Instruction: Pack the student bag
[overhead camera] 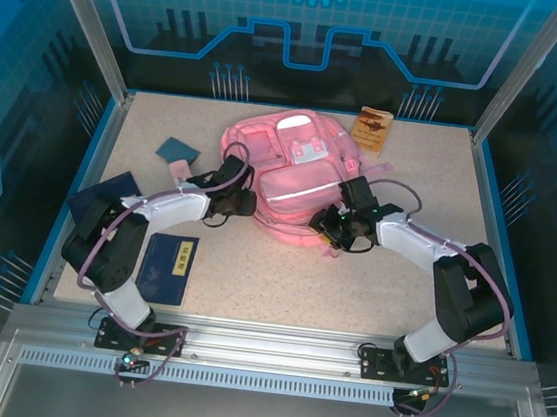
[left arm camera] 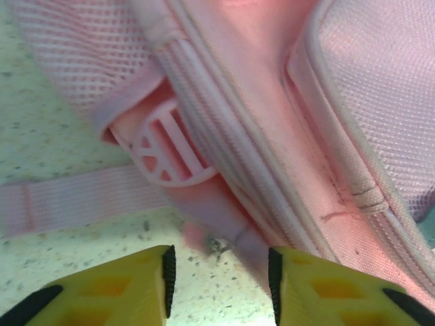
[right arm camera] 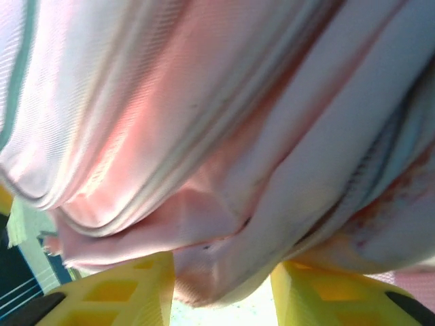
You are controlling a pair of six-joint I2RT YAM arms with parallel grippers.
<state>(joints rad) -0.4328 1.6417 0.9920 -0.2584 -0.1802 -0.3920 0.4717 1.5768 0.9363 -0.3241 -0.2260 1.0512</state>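
Blue book (overhead camera: 168, 266), brown booklet (overhead camera: 372, 129)

Speckled table (overhead camera: 271, 278) with the pink student bag (overhead camera: 298, 171), a blue book (overhead camera: 168, 268), teal card (overhead camera: 178, 149), brown booklet (overhead camera: 372, 131).

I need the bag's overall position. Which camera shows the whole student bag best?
Top external: the student bag lies almost whole on the table, front pockets up. The left wrist view gives a close-up of its strap and buckle; the right wrist view, close folds of its fabric.
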